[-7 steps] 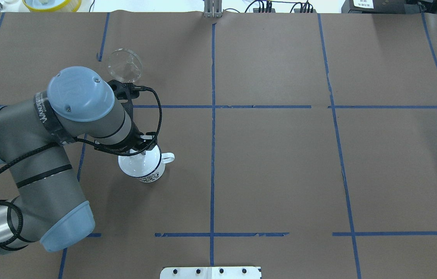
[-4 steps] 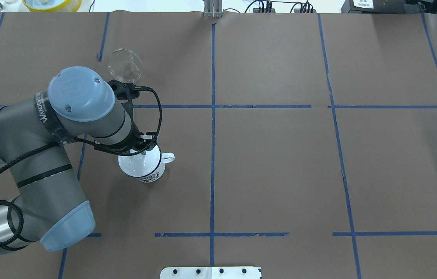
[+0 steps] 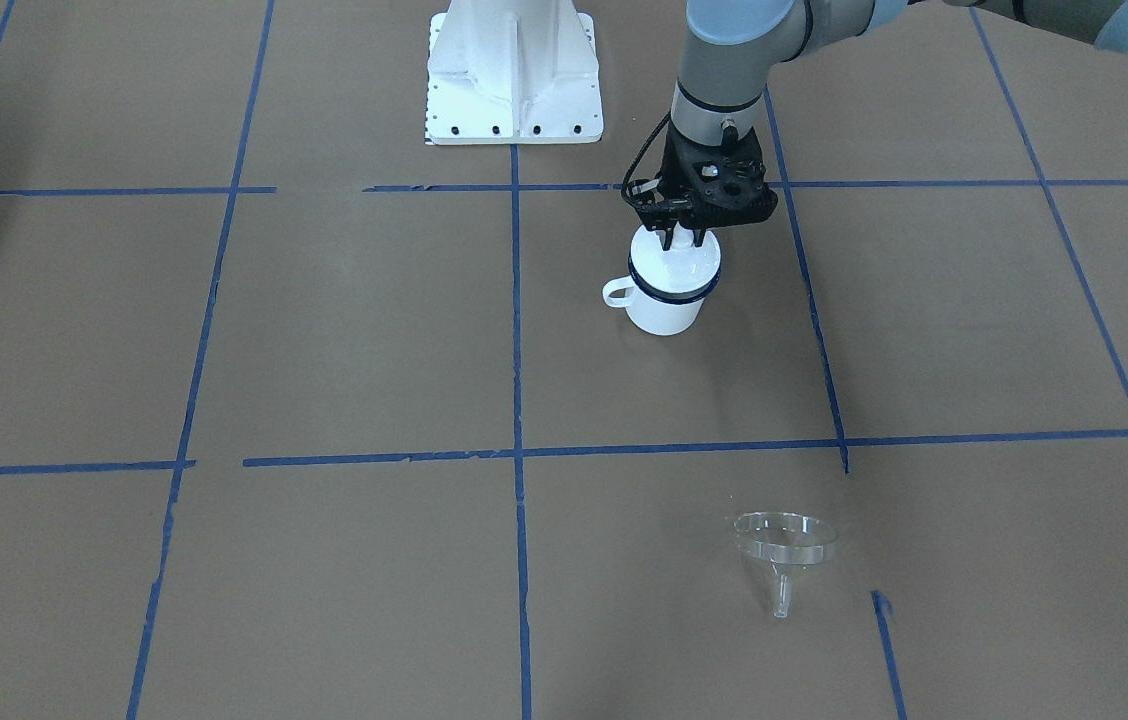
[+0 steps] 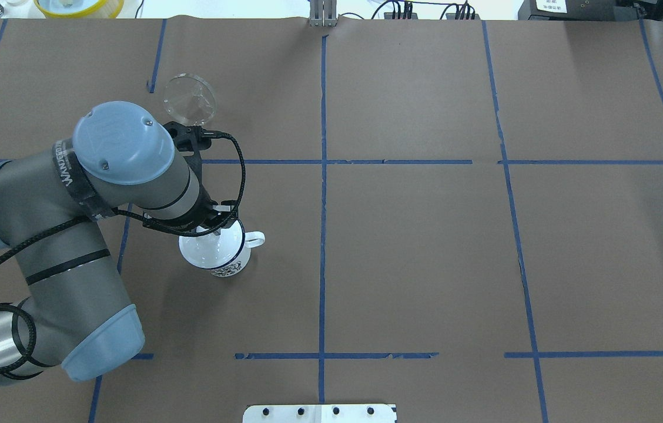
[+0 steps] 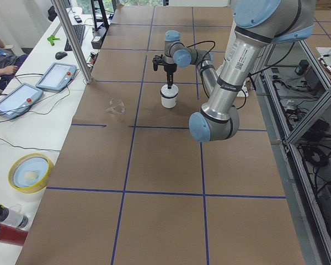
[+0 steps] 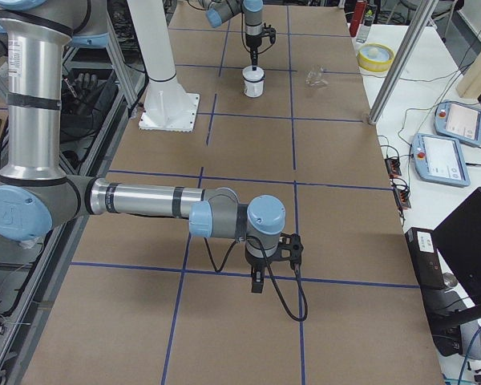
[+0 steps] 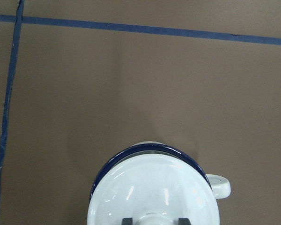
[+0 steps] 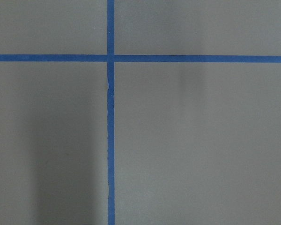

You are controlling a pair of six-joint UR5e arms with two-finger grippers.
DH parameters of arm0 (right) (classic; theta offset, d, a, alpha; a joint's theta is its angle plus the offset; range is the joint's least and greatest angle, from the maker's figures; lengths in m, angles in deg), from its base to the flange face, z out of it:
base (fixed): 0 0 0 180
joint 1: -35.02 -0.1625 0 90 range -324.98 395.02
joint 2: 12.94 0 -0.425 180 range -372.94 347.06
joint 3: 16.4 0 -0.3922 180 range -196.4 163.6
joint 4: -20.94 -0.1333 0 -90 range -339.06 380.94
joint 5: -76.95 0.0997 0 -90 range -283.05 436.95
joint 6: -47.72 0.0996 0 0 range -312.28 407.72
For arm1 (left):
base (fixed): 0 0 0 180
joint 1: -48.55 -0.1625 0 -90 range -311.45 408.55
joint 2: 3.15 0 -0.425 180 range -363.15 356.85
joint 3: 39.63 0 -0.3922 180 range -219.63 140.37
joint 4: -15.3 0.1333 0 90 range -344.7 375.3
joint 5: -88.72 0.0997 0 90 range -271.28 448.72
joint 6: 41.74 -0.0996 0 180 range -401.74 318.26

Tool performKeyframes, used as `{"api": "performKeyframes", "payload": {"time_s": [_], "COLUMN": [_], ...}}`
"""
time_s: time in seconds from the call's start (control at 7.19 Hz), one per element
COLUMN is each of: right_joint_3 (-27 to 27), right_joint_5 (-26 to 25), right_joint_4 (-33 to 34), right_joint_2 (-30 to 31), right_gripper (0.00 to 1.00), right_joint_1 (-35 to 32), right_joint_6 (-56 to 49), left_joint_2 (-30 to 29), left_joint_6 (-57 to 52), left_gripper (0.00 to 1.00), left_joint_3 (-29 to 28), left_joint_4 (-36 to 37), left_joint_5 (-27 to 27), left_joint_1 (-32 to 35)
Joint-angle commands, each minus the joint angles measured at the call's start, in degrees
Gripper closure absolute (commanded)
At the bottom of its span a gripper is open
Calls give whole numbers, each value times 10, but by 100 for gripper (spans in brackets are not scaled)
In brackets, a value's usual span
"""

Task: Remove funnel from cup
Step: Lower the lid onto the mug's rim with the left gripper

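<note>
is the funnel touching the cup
Apart. The front-facing view shows the funnel lying on the table, a tape line between it and the cup.

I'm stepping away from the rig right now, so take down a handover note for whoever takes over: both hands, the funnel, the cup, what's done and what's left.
Left hand: down on the white lid that covers the cup, fingers either side of its knob. It grips the knob.
Right hand: hangs low over the table, far from the cup. Open or shut cannot be told.
Funnel: lies tilted on the table, well apart from the cup.
Done: funnel is out of the cup.
Left: probably only letting go and pulling the left hand clear.
</note>
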Motion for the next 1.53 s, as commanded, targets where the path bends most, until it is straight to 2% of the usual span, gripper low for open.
{"api": "performKeyframes", "payload": {"time_s": [0.0, 0.42, 0.7, 0.83, 0.97, 1.25, 1.39], "right_joint_3": [0, 0, 0, 0, 0, 0, 0], "right_joint_5": [0, 0, 0, 0, 0, 0, 0], "right_joint_4": [0, 0, 0, 0, 0, 0, 0], "right_joint_2": [0, 0, 0, 0, 0, 0, 0], "right_gripper": [0, 0, 0, 0, 0, 0, 0], "right_joint_1": [0, 0, 0, 0, 0, 0, 0], "right_joint_6": [0, 0, 0, 0, 0, 0, 0], "left_joint_2": [0, 0, 0, 1, 1, 1, 2], "left_joint_6": [0, 0, 0, 0, 0, 0, -2], "left_gripper": [100, 98, 65, 38, 22, 1, 1], "left_joint_3": [-3, -7, -5, -5, -6, -4, 2], "left_joint_4": [-1, -7, -7, -7, -7, -7, -7], "left_joint_5": [1, 0, 0, 0, 0, 0, 0], "left_joint_1": [-1, -1, -1, -1, -1, -1, 0]}}
